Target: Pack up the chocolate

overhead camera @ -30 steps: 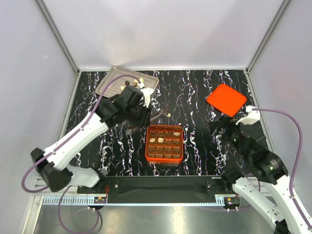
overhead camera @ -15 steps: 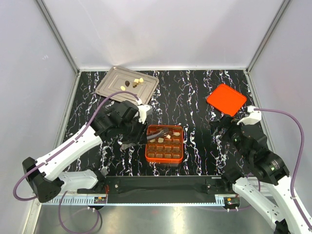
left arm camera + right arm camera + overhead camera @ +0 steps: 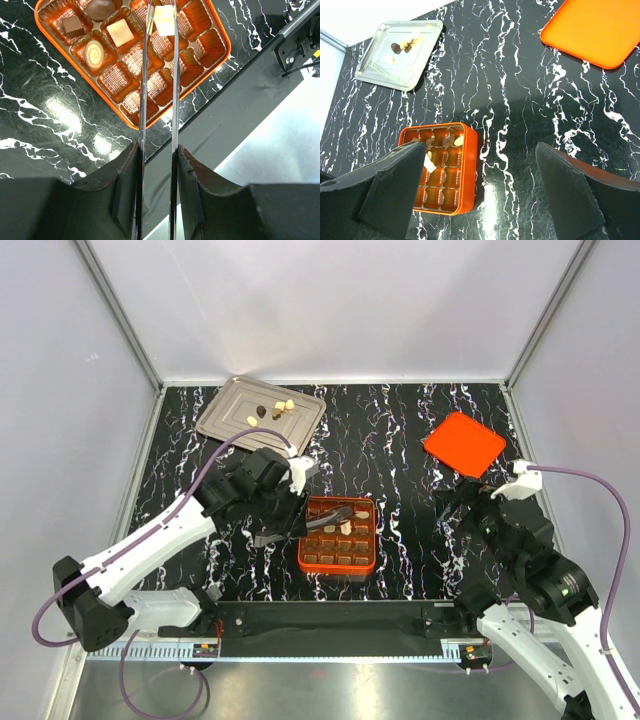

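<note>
The left claw (image 3: 161, 10) was clamped on 1 cream-white chocolate piece (image 3: 164, 21), over the orange box (image 3: 200, 75). Right beside it, 4 more pieces (image 3: 120, 32) sat in the box's cells. The right claw (image 3: 480, 150) hung wide apart, holding nothing, above the worktop (image 3: 520, 110). Far past the left claw, a few pieces (image 3: 270, 410) lay on the metal tray (image 3: 225, 415).

The left gripper (image 3: 162, 7) is pinching a cream-white chocolate square (image 3: 164, 21) between its long thin fingers (image 3: 144, 75) above the orange box (image 3: 115, 80), where four other pieces (image 3: 120, 32) are lying in cells.
</note>
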